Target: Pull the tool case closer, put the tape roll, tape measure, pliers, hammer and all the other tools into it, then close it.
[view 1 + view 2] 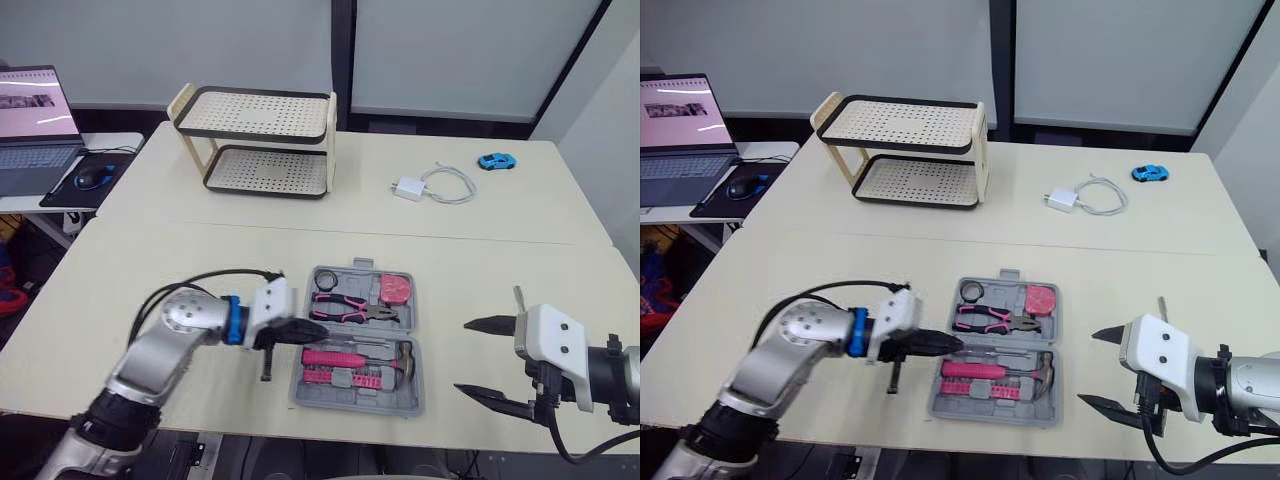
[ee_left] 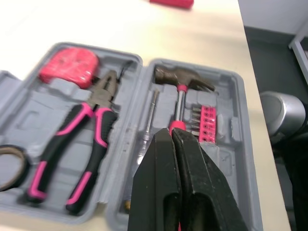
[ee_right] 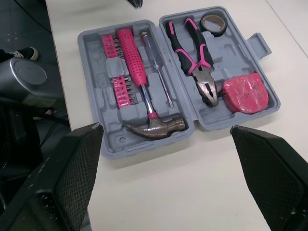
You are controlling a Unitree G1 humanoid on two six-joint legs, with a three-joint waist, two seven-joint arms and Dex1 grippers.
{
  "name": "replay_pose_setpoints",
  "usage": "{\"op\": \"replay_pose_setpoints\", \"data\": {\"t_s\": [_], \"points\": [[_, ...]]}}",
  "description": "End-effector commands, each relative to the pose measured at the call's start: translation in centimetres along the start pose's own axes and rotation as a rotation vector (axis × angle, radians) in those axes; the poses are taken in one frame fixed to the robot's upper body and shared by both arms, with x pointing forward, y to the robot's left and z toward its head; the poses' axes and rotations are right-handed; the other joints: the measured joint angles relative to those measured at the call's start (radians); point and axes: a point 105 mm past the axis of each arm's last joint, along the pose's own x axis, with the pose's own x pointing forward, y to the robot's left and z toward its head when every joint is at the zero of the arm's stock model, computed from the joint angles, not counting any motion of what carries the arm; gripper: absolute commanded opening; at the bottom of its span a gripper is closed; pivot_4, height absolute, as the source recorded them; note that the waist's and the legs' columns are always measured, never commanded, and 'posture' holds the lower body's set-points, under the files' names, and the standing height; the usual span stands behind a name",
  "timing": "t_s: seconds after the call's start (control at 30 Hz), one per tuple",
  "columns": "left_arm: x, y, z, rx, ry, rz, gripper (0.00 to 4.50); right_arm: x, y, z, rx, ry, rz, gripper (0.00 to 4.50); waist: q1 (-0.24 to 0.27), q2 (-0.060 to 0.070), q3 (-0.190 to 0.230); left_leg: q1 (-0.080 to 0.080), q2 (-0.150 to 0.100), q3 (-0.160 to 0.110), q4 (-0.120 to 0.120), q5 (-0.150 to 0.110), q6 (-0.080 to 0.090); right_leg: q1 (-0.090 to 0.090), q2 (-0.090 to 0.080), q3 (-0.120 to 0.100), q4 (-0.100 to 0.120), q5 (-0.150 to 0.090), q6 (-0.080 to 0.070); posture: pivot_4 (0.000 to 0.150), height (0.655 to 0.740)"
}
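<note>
— Tool case [image 3: 103,139]: where is it?
— On the table [image 1: 200,270], near the front edge, lying open and flat between the two grippers.
— And from the left?
— A laptop [image 1: 35,120] and a mouse [image 1: 92,177] sit on a side desk. A two-tier rack [image 1: 265,140] stands at the back of the table. Nearer, the left gripper [image 2: 169,137] has its fingers pressed together, with the tips over the case's left edge, above the hammer's handle (I see nothing held between them).
— What is in the case?
— The far half holds the tape roll [image 3: 215,23], pliers [image 3: 195,57] and pink tape measure [image 3: 245,94]. The near half holds the hammer [image 3: 139,77], a screwdriver [image 3: 156,72] and a strip of bits [image 3: 118,77].
— And further right?
— A white charger [image 1: 408,188] with its cable and a blue toy car [image 1: 495,161] lie at the back. The right gripper [image 1: 480,360] hangs beside the case with its fingers spread wide, touching nothing.
</note>
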Motion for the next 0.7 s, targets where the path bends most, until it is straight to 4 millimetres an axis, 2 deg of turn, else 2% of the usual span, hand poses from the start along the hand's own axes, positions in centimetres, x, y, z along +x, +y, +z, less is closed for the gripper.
{"op": "replay_pose_setpoints", "data": {"t_s": [0.03, 0.2, 0.27, 0.3, 0.37, 0.5, 0.7], "points": [[-4.6, 1.1, -0.9, -0.01, 0.025, 0.141, 0.02, -1.5, -1.5, -0.9, 0.027, 0.007, -0.143, 4.5, -0.001, 0.0, 0.0, 0.0, 0.0, 0.0, 0.0, 0.0, 0.0, -0.001, 0.0, 0.0, 0.0, 0.0, 0.0, 0.15, 0.735], [-9.4, 2.3, -4.4, -0.096, 0.098, 0.405, 0.02, -4.5, -3.3, -4.3, 0.114, 0.036, -0.378, 4.5, 0.001, 0.0, 0.0, 0.0, 0.0, 0.001, -0.001, 0.0, 0.0, -0.001, 0.0, 0.0, 0.0, 0.0, -0.001, 0.15, 0.735], [-10.4, 2.3, -5.4, -0.117, 0.111, 0.47, 0.02, -5.7, -3.7, -5.6, 0.138, 0.048, -0.452, 4.5, 0.002, 0.0, 0.0, 0.0, 0.0, 0.001, 0.0, 0.0, 0.0, -0.001, -0.001, 0.0, 0.0, 0.0, 0.0, 0.15, 0.735], [-10.9, 2.1, -6.0, -0.144, 0.113, 0.505, 0.19, -6.4, -3.7, -6.5, 0.163, 0.061, -0.492, 4.5, 0.002, 0.0, 0.0, 0.0, 0.0, 0.001, -0.001, 0.0, 0.0, -0.001, -0.001, 0.0, 0.0, 0.0, 0.0, 0.15, 0.735], [-11.8, 1.3, -7.1, -0.207, 0.105, 0.547, 0.58, -7.8, -3.6, -8.2, 0.206, 0.088, -0.562, 4.5, 0.002, 0.0, 0.0, 0.0, 0.0, 0.001, -0.001, 0.0, 0.0, -0.001, -0.001, 0.0, 0.0, 0.0, -0.001, 0.15, 0.735], [-13.3, 0.0, -8.8, -0.303, 0.076, 0.663, 1.78, -9.9, -2.5, -11.0, 0.322, 0.117, -0.649, 4.5, 0.0, 0.001, 0.0, 0.001, 0.001, 0.002, -0.001, 0.0, 0.0, -0.001, -0.001, 0.001, 0.001, -0.001, -0.001, 0.15, 0.735], [-14.1, -2.3, -10.5, -0.403, 0.068, 0.749, 3.57, -11.9, -0.8, -14.4, 0.465, 0.158, -0.71, 4.5, -0.001, 0.0, -0.001, 0.003, 0.002, 0.004, -0.002, 0.0, 0.0, 0.0, -0.001, 0.002, 0.001, -0.004, -0.005, 0.15, 0.735]]}}
